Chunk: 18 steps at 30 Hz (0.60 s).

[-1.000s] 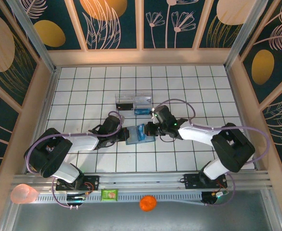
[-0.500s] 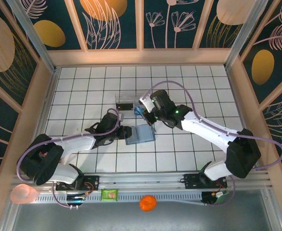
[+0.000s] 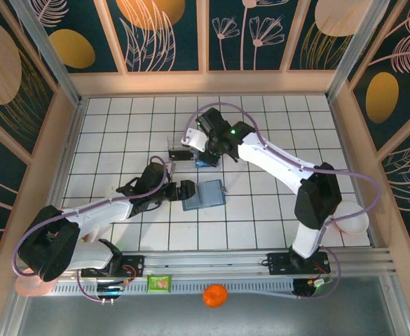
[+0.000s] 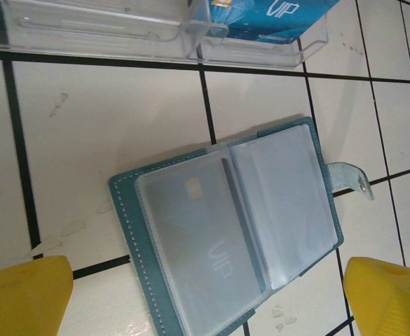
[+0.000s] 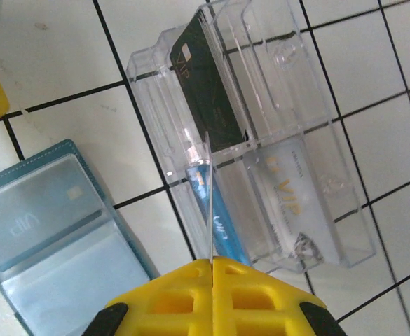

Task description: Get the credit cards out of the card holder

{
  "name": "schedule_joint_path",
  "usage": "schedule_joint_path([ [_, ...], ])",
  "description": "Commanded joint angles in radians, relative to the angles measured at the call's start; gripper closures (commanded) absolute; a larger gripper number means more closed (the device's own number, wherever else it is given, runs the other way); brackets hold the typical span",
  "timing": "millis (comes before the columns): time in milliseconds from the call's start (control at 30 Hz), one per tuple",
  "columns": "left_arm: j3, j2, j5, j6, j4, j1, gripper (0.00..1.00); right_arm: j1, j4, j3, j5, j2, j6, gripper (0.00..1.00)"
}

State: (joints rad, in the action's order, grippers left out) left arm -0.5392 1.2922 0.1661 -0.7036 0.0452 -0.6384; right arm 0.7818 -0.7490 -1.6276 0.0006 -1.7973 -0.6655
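My left tool (image 3: 183,190) has just spread apart, releasing the open teal-blue card holder (image 4: 226,231) on the worktop (image 3: 120,140). My right tool (image 5: 210,264), clamped on a bright blue plastic card (image 5: 219,220), has reached the clear plastic tray (image 5: 296,140). One grey card (image 4: 190,238) remains sleeved.

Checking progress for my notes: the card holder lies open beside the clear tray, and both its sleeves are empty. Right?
No. The card holder lies open beside the clear tray, but only one sleeve is empty; the other holds a credit card marked VIP, as the left wrist view shows.
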Motion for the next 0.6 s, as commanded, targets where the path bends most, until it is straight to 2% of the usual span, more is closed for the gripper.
schedule_joint_path([
  [0,-0.014,-0.023,-0.034,-0.011,-0.066,0.015,0.01,-0.01,-0.185,-0.135,0.008,-0.073,-0.122,1.0],
  [100,-0.019,-0.035,-0.053,-0.008,-0.105,0.026,0.01,-0.017,-0.234,-0.2,0.008,-0.127,-0.16,1.0],
  [300,-0.018,-0.053,-0.056,-0.011,-0.134,0.06,0.02,-0.027,-0.229,-0.202,-0.017,-0.157,-0.213,1.0],
  [567,-0.039,-0.028,-0.059,-0.011,-0.168,0.074,0.02,-0.023,-0.173,-0.126,0.012,-0.159,-0.25,1.0],
])
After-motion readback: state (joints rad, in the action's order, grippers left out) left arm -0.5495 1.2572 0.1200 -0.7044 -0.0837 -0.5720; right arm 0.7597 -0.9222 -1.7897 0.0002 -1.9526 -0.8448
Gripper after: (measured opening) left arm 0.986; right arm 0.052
